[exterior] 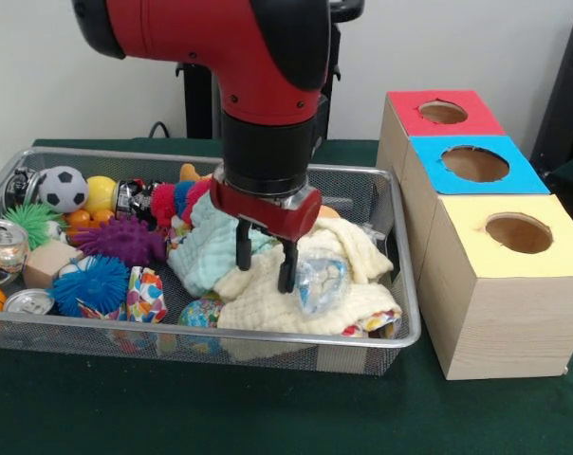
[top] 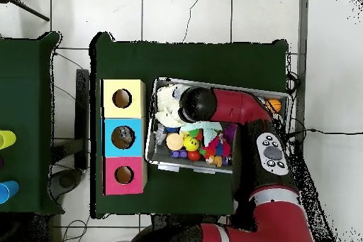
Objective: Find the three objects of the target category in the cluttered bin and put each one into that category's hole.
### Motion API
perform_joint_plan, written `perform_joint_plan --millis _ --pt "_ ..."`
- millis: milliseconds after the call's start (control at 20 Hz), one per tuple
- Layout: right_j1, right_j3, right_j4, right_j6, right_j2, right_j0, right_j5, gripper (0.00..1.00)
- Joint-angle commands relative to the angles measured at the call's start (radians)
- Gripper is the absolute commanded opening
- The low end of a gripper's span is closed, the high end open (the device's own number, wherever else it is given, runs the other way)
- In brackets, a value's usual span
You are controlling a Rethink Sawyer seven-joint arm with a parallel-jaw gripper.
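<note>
Over wire mesh bin [exterior: 400,284] on green cloth table [exterior: 268,417]: gripper [exterior: 265,267] spread, clutching nothing, fingertips at cream and mint cloths [exterior: 268,294] beside crinkled clear plastic piece [exterior: 322,280]. Left of cloths: spiky purple ball [exterior: 125,240], fuzzy blue ball [exterior: 92,282], soccer ball [exterior: 63,188], cans. Right of bin: wooden boxes topped red [exterior: 443,113], blue [exterior: 473,164], yellow [exterior: 517,233], each with round hole.
</note>
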Motion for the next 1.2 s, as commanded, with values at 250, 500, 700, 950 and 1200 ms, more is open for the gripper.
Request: perform_joint_plan --millis 250,500,700,950,1200 --pt "-0.066 -0.034 -0.013 -0.057 0.029 0.046 0.191 1.0" --pt "-0.058 -0.058 -0.01 -0.07 0.044 0.042 0.211 1.0" --pt "-0.035 -0.054 -0.011 -0.064 0.054 0.032 0.176 1.0" --pt "-0.039 -0.007 -0.011 -0.055 0.064 0.026 0.12 1.0" --pt "-0.026 0.03 -0.001 -0.056 0.091 0.019 0.077 1.0"
